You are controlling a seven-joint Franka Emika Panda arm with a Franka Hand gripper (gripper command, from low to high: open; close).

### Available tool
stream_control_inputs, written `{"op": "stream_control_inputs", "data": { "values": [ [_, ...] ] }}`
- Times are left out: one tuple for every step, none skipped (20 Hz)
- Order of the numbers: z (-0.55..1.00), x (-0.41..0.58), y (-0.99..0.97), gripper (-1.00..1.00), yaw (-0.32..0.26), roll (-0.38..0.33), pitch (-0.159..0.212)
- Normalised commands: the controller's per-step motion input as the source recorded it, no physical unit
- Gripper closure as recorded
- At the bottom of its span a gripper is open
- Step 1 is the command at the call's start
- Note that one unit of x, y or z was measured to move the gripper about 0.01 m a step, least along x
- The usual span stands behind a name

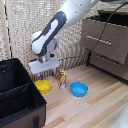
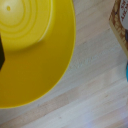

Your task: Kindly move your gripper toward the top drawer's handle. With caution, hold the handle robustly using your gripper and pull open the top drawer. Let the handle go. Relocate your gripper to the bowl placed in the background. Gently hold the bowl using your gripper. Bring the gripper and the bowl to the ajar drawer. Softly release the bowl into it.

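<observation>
On the pale wooden floor (image 1: 100, 107), beside the black fabric bin (image 1: 20, 92) and just under the gripper (image 1: 44, 75): the bowl (image 1: 43, 87), small, round, yellow, mouth up, flat on its base. Round, so no long axis to call and no heading either. Touching the claw or not? Cannot tell from the exterior view; blue-tipped fingers reaching down at the bowl's far rim, gap between them wide.

Wrist view, much closer: bowl (image 2: 30, 50) filling most of the picture, concentric rings visible inside, rim curving over bare planks. Dark sliver at the picture's edge over the bowl, likely one finger, nothing more of the claw seen. So claw state: open, from the exterior view.

Outward now. Just beside the bowl, toward the exterior view's right, a small brown and orange patterned object (image 1: 61, 77), standing upright; its edge showing in the wrist view too (image 2: 120, 25). Beyond that, a blue bowl (image 1: 78, 89), also mouth up, apart from the yellow one. Only a blue hint of it in the wrist picture.

Seen only in the exterior view: white arm (image 1: 60, 25) slanting down from above, and the dark dresser at the right with the top drawer (image 1: 102, 40), front appearing pulled open, the handle (image 1: 98, 40) a thin horizontal bar across it, well apart from the gripper.
</observation>
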Motion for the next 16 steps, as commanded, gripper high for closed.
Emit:
{"op": "stream_control_inputs", "data": {
  "values": [
    [-0.1,0.0,0.05,-1.0,0.253,-0.183,0.175],
    [-0.09,0.0,0.07,-1.0,0.246,-0.182,0.174],
    [-0.1,0.0,0.03,-1.0,0.251,-0.193,0.163],
    [-0.15,0.0,0.01,-1.0,0.251,-0.206,0.147],
    [-0.2,0.0,0.0,-1.0,0.264,-0.209,0.119],
    [-0.17,0.0,0.0,-1.0,0.265,-0.195,0.087],
    [-0.17,0.0,0.0,-1.0,0.262,-0.182,0.068],
    [-0.17,0.0,0.0,-1.0,0.264,-0.155,0.046],
    [-0.18,0.0,0.05,-1.0,0.265,-0.123,0.046],
    [-0.21,0.0,0.13,-1.0,0.237,-0.071,0.071],
    [-0.22,0.0,0.13,-1.0,0.204,-0.001,0.055],
    [-0.24,0.0,0.05,-1.0,0.16,0.014,0.0],
    [-0.22,-0.017,0.03,-1.0,0.137,0.016,0.0],
    [-0.26,0.0,0.01,-1.0,0.14,0.023,0.0],
    [-0.26,0.0,0.01,-1.0,0.141,0.012,0.0],
    [-0.28,0.0,0.05,-1.0,0.127,0.0,0.0]
  ]
}}
